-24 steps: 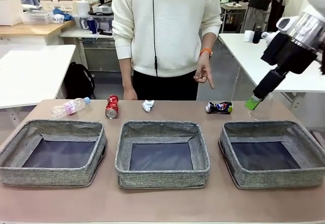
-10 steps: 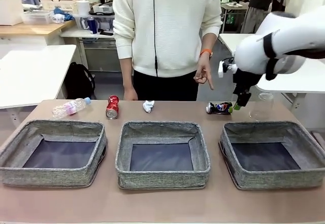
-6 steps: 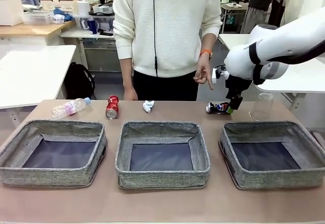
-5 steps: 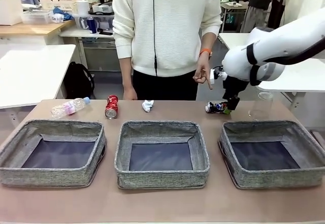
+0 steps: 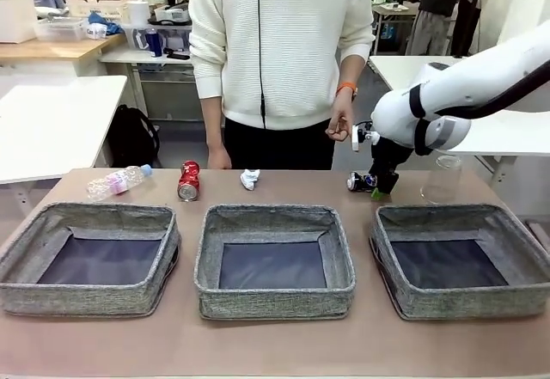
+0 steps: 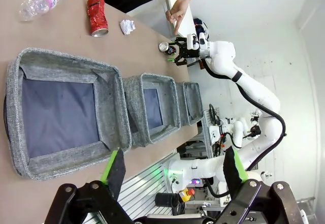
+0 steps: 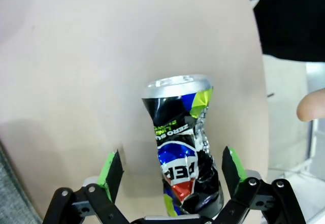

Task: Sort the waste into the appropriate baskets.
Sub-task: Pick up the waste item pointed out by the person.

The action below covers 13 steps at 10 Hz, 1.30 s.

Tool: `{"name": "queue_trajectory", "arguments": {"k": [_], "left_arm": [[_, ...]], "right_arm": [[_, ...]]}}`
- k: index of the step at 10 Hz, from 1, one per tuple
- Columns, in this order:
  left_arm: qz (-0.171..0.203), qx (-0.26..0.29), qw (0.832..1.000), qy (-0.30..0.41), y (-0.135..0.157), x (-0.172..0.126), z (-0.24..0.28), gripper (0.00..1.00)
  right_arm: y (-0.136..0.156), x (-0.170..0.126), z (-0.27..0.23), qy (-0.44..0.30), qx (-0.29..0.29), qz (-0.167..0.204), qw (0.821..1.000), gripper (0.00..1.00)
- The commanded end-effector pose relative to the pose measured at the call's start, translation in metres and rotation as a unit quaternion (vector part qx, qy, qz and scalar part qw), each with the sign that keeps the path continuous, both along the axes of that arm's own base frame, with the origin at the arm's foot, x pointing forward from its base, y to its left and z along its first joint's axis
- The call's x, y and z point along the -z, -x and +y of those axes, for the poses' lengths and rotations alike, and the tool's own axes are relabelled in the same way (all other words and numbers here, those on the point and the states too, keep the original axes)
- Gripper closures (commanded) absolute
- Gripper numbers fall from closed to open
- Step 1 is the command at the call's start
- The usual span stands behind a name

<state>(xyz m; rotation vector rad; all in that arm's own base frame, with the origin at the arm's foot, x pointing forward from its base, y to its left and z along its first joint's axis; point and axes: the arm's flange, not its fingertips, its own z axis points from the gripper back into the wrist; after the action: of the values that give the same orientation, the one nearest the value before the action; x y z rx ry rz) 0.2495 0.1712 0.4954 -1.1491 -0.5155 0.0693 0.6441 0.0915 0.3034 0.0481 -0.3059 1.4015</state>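
right tool straddling dark can, not clamped

my right tool (image 5: 375,192) is down at the worktop's (image 5: 275,345) far edge, toward the right end. jaws are wide apart, and the dark can (image 7: 183,148) lies on its side between the pads with a gap on both sides, silver top pointing to my left. my left tool (image 6: 172,160) is spread too, nothing in it, looking along the basket row from the left end. left basket (image 5: 86,216), middle basket (image 5: 273,216) and right basket (image 5: 464,216) sit along the near edge, dark bottoms showing. far edge, left to right: clear bottle (image 5: 119,180), red crushed can (image 5: 189,180), white paper wad (image 5: 250,179), dark can, clear plastic (image 5: 443,180). person's hand (image 5: 338,126) hangs above the far edge beside my right tool.
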Motion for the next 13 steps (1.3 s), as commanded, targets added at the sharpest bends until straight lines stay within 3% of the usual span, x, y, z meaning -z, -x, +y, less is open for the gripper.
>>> {"name": "queue_trajectory", "arguments": {"k": [1,5,6,7,8,9,10,11,13], "left_arm": [[-0.014,0.004,1.0,0.003,-0.001,-0.001,0.0,0.0],[-0.014,0.004,1.0,0.003,-0.001,-0.001,0.0,0.0],[-0.014,0.004,1.0,0.003,-0.001,-0.001,0.0,0.0],[-0.014,0.004,1.0,0.003,-0.001,-0.001,0.0,0.0],[-0.014,0.004,1.0,0.003,-0.001,-0.001,0.0,0.0],[-0.014,0.004,1.0,0.003,-0.001,-0.001,0.0,0.0],[-0.014,0.004,1.0,0.003,-0.001,-0.001,0.0,0.0],[-0.014,0.004,1.0,0.003,-0.001,-0.001,0.0,0.0],[-0.014,0.004,1.0,0.003,-0.001,-0.001,0.0,0.0]], "right_arm": [[-0.008,0.004,-0.006,-0.014,-0.002,0.003,1.0,0.0],[-0.007,0.005,-0.005,-0.022,-0.001,0.022,1.0,0.0],[-0.007,0.005,-0.005,-0.019,0.004,0.022,1.0,0.12],[-0.006,0.006,-0.005,-0.019,-0.006,0.022,1.0,0.59],[-0.005,0.006,-0.004,-0.02,-0.008,0.024,0.999,0.71],[-0.003,0.006,-0.004,-0.02,-0.008,0.025,0.999,1.0],[-0.001,0.005,-0.003,-0.019,-0.008,0.025,0.999,1.0],[0.0,0.004,-0.003,-0.015,-0.008,0.025,1.0,0.87],[0.002,0.003,-0.002,-0.014,-0.017,0.027,0.999,1.0]]}}
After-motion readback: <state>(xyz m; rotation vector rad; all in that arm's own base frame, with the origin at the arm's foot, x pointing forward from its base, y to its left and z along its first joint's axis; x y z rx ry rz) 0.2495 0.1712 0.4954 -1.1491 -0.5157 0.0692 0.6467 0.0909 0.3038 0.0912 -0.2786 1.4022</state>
